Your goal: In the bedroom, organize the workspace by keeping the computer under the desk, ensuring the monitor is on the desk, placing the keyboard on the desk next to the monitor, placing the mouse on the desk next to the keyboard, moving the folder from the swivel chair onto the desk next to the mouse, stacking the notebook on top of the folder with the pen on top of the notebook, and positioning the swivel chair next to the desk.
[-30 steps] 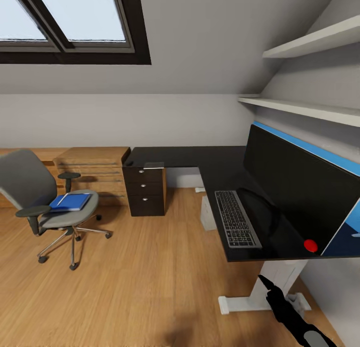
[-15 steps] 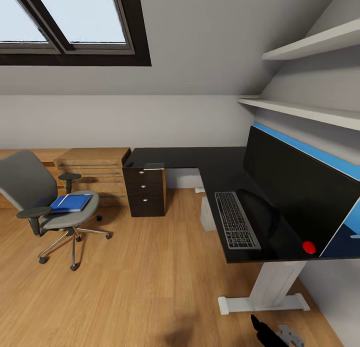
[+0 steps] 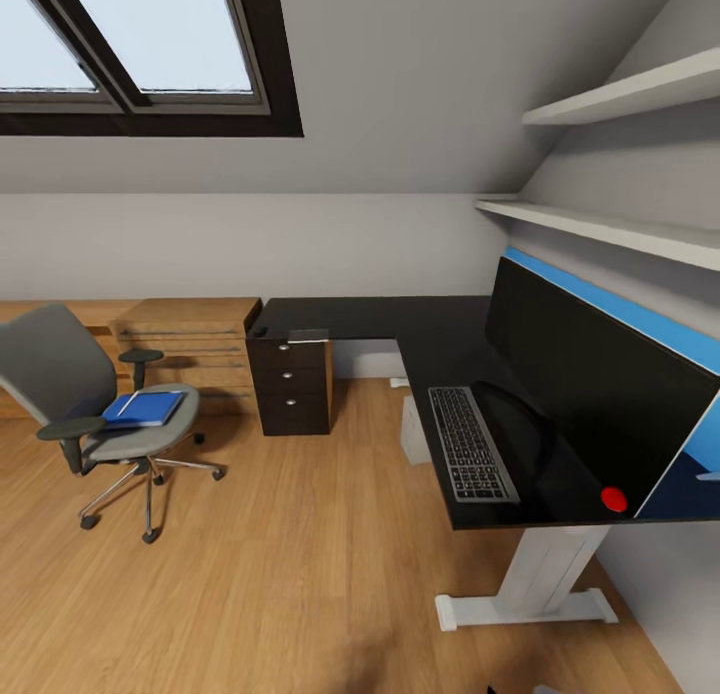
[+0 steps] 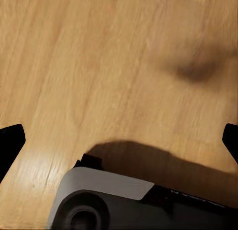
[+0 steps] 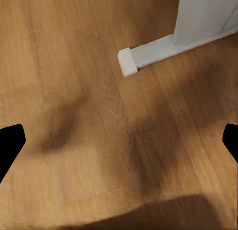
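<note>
The desk runs along the right wall, with the monitor standing on it and the keyboard lying in front of the screen. A light grey computer stands on the floor under the desk. At the left, apart from the desk, is the swivel chair with the blue folder on its seat. A thin greyish notebook lies on the desk above the drawers. A small dark lump beside it may be the mouse. My left gripper and right gripper are both open over bare floor.
Low wooden shelving lines the back wall behind the chair. A black drawer unit stands under the desk's far wing. The desk's white pedestal foot lies near my right gripper. Part of my own grey body is below the left gripper.
My right arm, visible at the lower right of the head view a second ago, has dropped out of that view. The camera has shifted slightly.
</note>
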You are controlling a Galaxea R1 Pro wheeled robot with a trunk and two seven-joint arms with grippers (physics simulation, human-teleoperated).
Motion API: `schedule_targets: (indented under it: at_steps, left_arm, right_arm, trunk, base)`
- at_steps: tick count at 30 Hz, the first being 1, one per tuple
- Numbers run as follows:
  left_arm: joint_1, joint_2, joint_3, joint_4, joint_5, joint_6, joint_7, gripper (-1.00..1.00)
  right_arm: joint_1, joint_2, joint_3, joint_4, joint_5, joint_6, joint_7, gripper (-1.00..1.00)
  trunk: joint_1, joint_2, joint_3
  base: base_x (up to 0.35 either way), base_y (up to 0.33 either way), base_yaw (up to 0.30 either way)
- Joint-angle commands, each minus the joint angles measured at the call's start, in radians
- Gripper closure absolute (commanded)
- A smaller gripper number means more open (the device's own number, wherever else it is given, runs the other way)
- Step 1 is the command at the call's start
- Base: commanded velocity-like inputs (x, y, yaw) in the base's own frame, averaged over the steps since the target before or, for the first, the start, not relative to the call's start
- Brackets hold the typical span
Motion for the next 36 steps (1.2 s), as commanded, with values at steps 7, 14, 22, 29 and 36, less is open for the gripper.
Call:
schedule_targets:
  at_steps: [7,14,22,29,36]
  left_arm:
    - [0.000,0.002,0.009,-0.001,0.021,0.032,-0.006,-1.00]
    - [0.016,-0.028,0.010,-0.004,0.021,0.035,-0.001,-1.00]
    - [0.025,-0.025,0.012,-0.003,0.023,0.035,-0.003,-1.00]
    - [0.025,-0.024,0.012,-0.002,0.023,0.035,-0.002,-1.00]
    - [0.026,-0.024,0.012,-0.002,0.023,0.035,-0.001,-1.00]
  right_arm:
    - [-0.001,0.004,-0.008,0.031,0.052,-0.084,0.005,-1.00]
    - [0.040,0.021,0.009,0.071,0.038,-0.099,0.016,-1.00]
    - [0.085,0.033,0.008,0.091,0.040,-0.102,0.014,-1.00]
    - [0.088,0.042,0.010,0.093,0.041,-0.103,0.014,-1.00]
    - [0.088,0.045,0.008,0.092,0.038,-0.104,0.013,-1.00]
  trunk:
    - [-0.027,0.048,0.021]
    - [-0.050,0.090,0.040]
    - [-0.080,0.146,0.065]
    - [-0.107,0.195,0.087]
    - [-0.134,0.244,0.108]
  base:
    - [0.000,0.000,0.000]
    - [0.000,0.000,0.000]
    - [0.000,0.000,0.000]
    - [0.000,0.000,0.000]
    - [0.000,0.000,0.000]
